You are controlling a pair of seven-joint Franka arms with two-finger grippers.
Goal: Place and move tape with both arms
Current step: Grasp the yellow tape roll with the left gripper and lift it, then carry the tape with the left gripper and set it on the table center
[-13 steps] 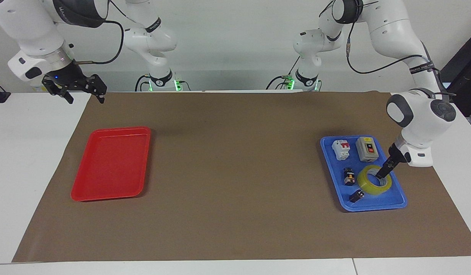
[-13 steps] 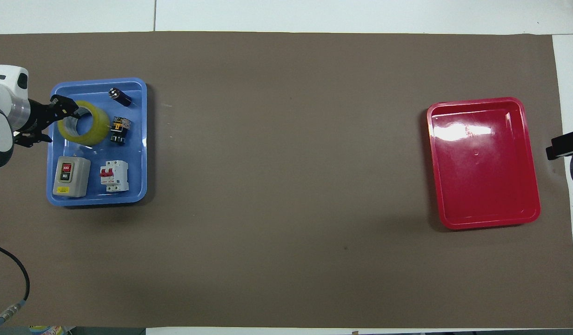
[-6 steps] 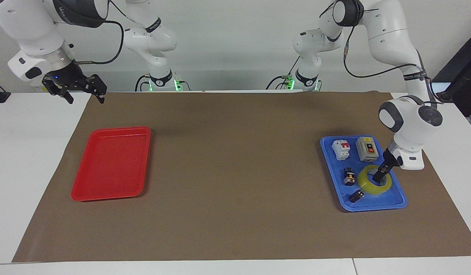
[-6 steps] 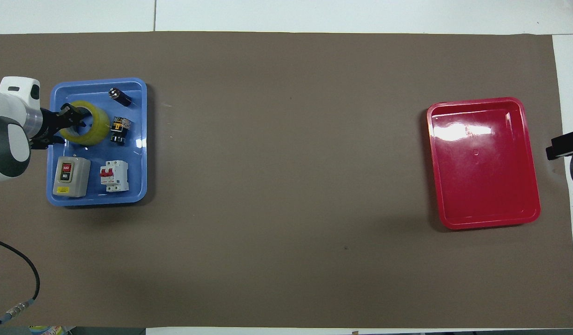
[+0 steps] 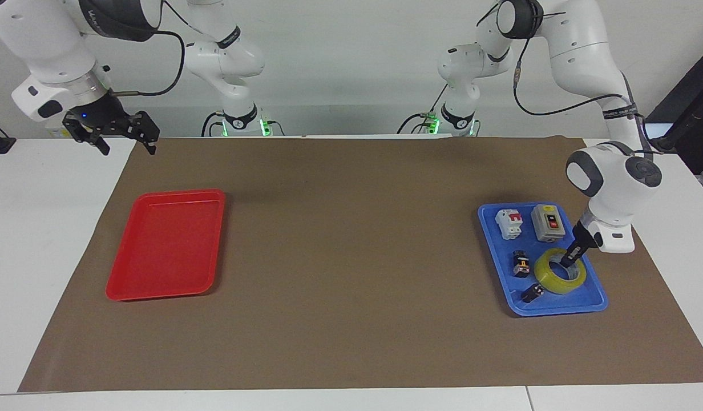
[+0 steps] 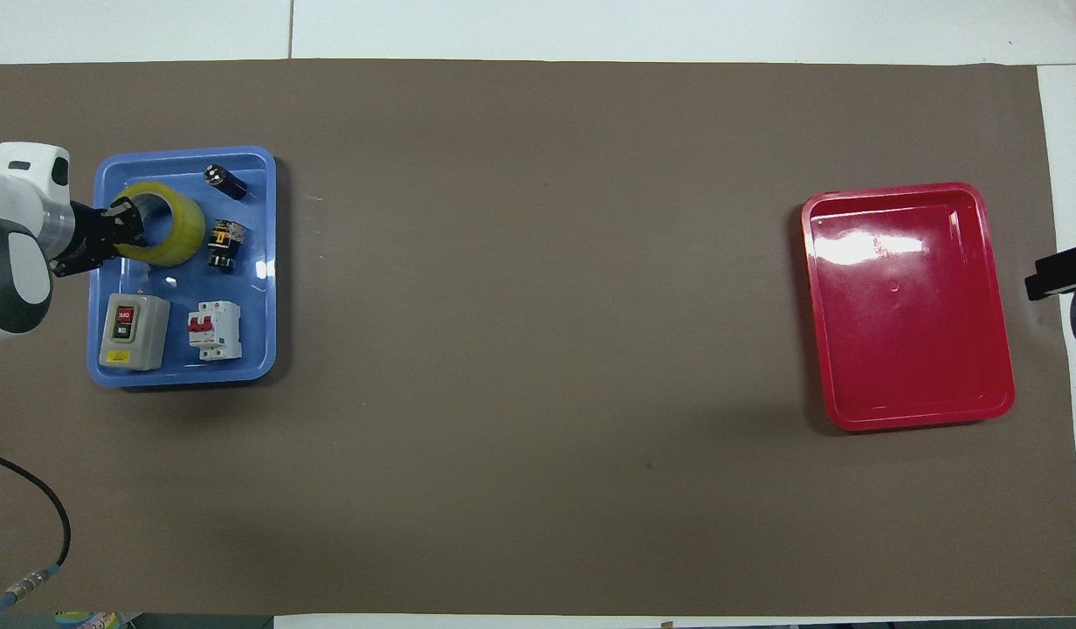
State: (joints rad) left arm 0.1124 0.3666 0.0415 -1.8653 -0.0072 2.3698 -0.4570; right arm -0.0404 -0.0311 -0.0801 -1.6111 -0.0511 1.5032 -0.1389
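Brown mat [image 5: 351, 257] on white table; left pincer [image 5: 568, 264] apparently grips tape [image 5: 558, 278]; right pincer [image 5: 113, 135] released.

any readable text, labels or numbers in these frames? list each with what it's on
Nothing reads for certain.
Grey switch box: red and black buttons with white lettering, plus a yellow sticker; blurred.
White circuit breaker: small print, too small.
Left arm's black band: white print, too small.
Right arm's dark joint cover: pale lettering, partly cut off, unreadable.

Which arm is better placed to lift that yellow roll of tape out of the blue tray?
The left: its gripper already grips the yellow tape roll; the right gripper waits off by the red tray.
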